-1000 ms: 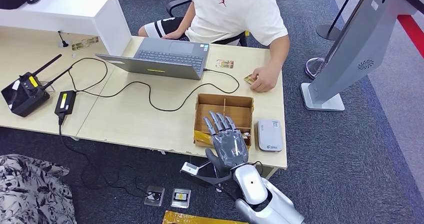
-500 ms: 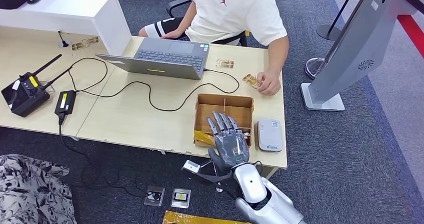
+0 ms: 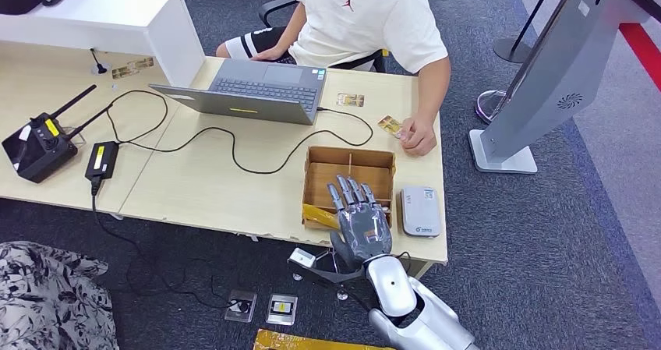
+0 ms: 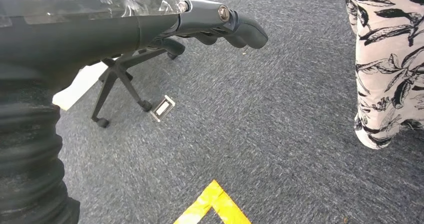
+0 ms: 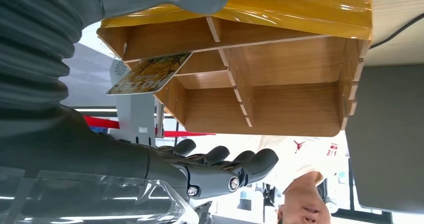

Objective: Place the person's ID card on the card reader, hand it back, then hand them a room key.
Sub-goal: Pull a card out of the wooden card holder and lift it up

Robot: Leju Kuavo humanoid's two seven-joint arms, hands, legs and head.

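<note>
Hovering over the near edge of the table (image 3: pixel 203 198), the right hand (image 3: pixel 360 224) is empty, fingers spread above the wooden divided box (image 3: pixel 348 171). In the right wrist view one yellow room key card (image 5: pixel 150 73) sits in a box compartment. One grey card reader (image 3: pixel 420 210) lies just beside the box. The person's hand (image 3: pixel 419 137) holds one ID card (image 3: pixel 390 125) at the far right corner. The left hand (image 4: pixel 220 24) hangs over carpet, fingers extended, empty.

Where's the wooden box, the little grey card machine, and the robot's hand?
wooden box (image 3: pixel 323 180), head view, on its bare wooden floor on the left side.
card reader (image 3: pixel 420 210), head view, on the middle of its grey top.
right hand (image 3: pixel 363 227), head view, on the back of the hand.
</note>
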